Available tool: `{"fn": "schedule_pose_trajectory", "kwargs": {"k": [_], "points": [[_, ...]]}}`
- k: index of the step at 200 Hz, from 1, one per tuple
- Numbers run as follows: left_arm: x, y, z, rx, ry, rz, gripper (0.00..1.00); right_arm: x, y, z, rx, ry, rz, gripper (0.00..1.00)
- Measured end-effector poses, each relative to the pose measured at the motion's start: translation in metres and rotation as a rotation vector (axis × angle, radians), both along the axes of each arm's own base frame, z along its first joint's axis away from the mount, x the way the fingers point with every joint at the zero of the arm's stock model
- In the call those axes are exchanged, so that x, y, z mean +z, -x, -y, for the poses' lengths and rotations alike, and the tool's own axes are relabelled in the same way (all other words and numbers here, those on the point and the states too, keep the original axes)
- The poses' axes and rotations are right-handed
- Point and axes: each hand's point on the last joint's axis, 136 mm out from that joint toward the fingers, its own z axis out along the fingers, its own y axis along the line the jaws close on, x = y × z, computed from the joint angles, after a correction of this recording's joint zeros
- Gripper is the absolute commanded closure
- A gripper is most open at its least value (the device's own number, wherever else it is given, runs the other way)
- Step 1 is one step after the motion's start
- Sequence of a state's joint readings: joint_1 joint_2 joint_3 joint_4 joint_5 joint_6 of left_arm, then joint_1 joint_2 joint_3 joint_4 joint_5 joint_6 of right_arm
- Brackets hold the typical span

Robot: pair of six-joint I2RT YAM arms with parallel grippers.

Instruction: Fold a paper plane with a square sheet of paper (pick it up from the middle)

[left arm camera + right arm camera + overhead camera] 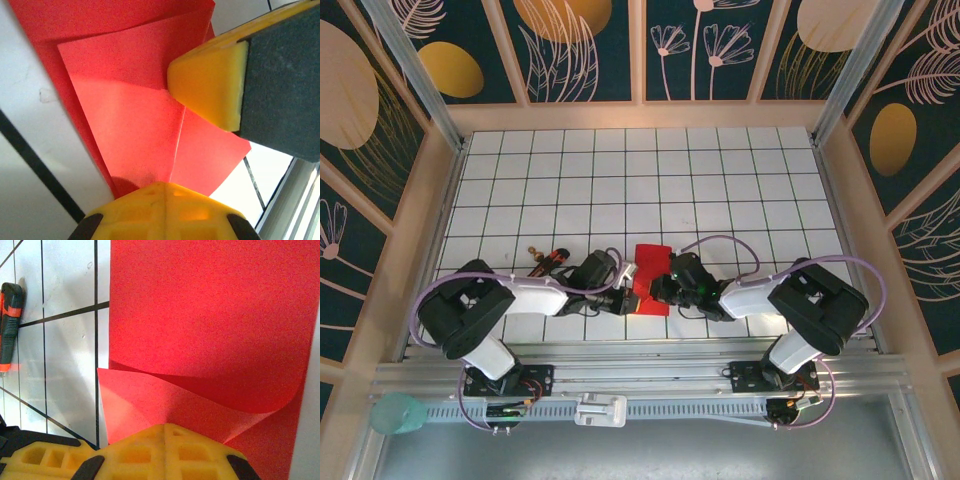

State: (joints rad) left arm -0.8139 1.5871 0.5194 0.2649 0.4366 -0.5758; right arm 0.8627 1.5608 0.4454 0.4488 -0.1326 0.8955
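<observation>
The square sheet of paper (651, 258) is bright red and lies partly folded on the white grid table (640, 180), near the front edge between my two arms. My left gripper (628, 281) is at its left side and my right gripper (660, 287) at its right. In the left wrist view a flap lies folded over the sheet (125, 110), and a crease runs to my shut left gripper (165, 186). The right gripper's yellow finger (210, 85) touches the flap's far edge. In the right wrist view the sheet (210, 315) curls over into a flap that meets my shut right gripper (165, 427).
A black and orange tool (552, 262) lies on the table left of the paper, beside my left arm, and shows again (10, 325) in the right wrist view. The metal rail (640, 378) runs along the near edge. Patterned walls (640, 50) close in the table.
</observation>
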Motion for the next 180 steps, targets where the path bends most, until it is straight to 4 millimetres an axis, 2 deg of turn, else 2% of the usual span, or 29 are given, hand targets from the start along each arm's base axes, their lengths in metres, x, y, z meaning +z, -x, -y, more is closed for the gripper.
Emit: {"fn": "schedule_pose_trajectory", "kwargs": {"k": [58,86,118,180], "points": [[0.0,0.014,-0.013,0.019,0.005,-0.025,1.0,0.0,-0.001,-0.003,0.008,0.001,-0.002,1.0],[0.01,0.022,-0.012,0.044,0.067,-0.078,1.0,0.0,-0.003,-0.004,0.01,0.0,-0.001,1.0],[0.024,0.014,0.007,0.069,0.169,-0.125,1.0,0.0,-0.002,-0.004,0.01,-0.001,-0.003,1.0],[0.017,-0.011,0.018,0.111,0.171,-0.16,1.0,0.0,-0.002,-0.004,0.012,-0.002,-0.005,1.0]]}}
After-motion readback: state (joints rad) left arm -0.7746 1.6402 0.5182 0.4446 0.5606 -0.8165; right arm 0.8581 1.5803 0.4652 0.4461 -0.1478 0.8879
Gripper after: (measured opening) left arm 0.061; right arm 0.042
